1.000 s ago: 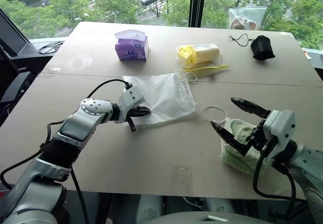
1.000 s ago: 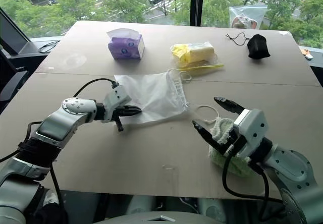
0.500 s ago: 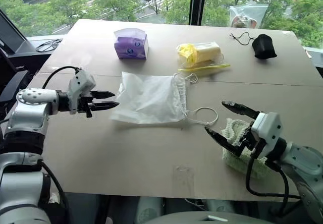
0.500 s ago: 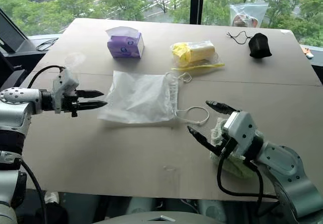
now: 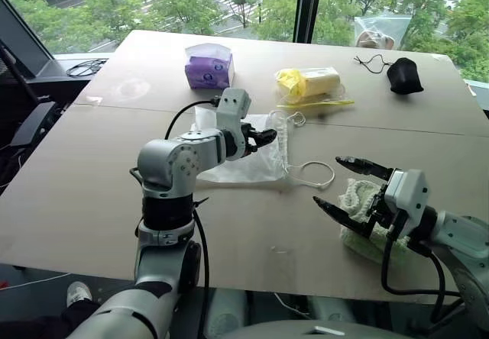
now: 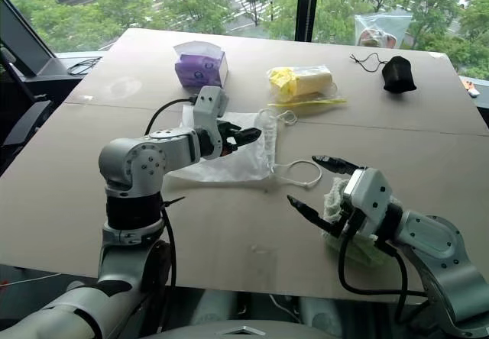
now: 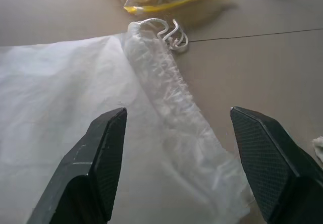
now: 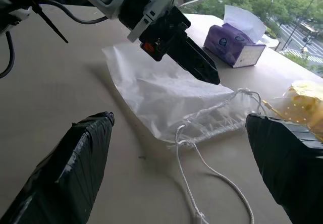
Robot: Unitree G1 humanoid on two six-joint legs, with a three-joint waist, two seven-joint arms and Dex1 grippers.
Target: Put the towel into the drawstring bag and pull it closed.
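The left claw is seen poised over the drawstring bag, which lies flat on the table. Its two black fingers are spread apart, pinching nothing, and in the left wrist view the bag's gathered mouth runs between them and beyond their tips. Whether the fingertips touch the plastic cannot be told. Just past the mouth, a knotted bunch of white cord rests on the table, and a longer loop of cord trails from the bag's near corner toward the right claw.

The right claw is held level above the table's near edge, its fingers opened wide and empty. The towel, pale green and fluffy, lies on the table directly beneath and behind this claw, partly covered by it; the bag is well apart from it, ahead of the claw's open tips. In the right wrist view the left claw is framed between the right claw's two fingers, above the bag.

Beyond the left claw, farther up the table, a purple tissue box stands to one side, and a clear bag with yellow contents lies just beyond the drawstring bag's mouth. A small black pouch with a black cord sits near the table's far corner, well apart from both claws, with a clear plastic bag at the far edge behind it.
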